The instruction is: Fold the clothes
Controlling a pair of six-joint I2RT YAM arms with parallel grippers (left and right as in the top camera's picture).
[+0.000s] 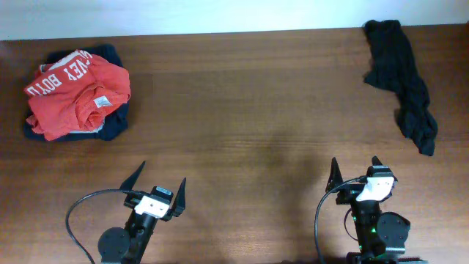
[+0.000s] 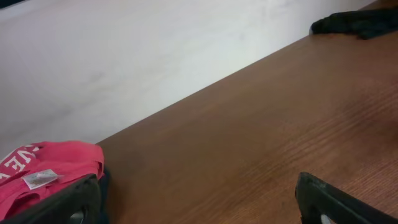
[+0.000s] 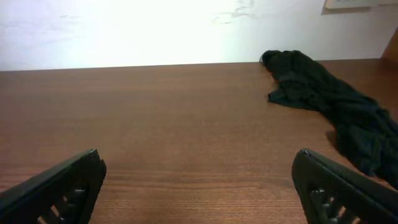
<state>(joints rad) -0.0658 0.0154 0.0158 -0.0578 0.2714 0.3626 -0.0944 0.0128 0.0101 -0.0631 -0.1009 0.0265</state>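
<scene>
The brown wood-grain worktop (image 1: 242, 110) fills nearly the whole overhead view, with a strip of pale wall along the top edge.

The clothes I am to fold, a plain black soft fabric garment (image 1: 403, 81), lie crumpled in a long, loose heap at the upper right of the overhead view. The heap starts near the back edge of the worktop and trails down and to the right. At the upper left sits an orange-red shirt with white lettering (image 1: 77, 95), bunched up on top of a navy-blue garment (image 1: 113, 126) that shows around its edges. A small white tag (image 1: 102, 100) lies on the orange-red cloth.

My right fingers (image 1: 355, 160) are at the lower right of the overhead view. They are spread wide with nothing between them and point toward the back of the worktop. The black garment is beyond them and off to the right, well apart, with bare wood in between. In my right wrist view it occupies the upper right, running from the wall line down toward my right-hand fingertip without touching it.

My left fingers (image 1: 163, 173) are at the lower left of centre. They are also spread wide and hold nothing. The black garment is far across the worktop from them, and my left wrist view shows only a dark sliver of it in the top right corner. The orange-red shirt is at that view's lower left.
</scene>
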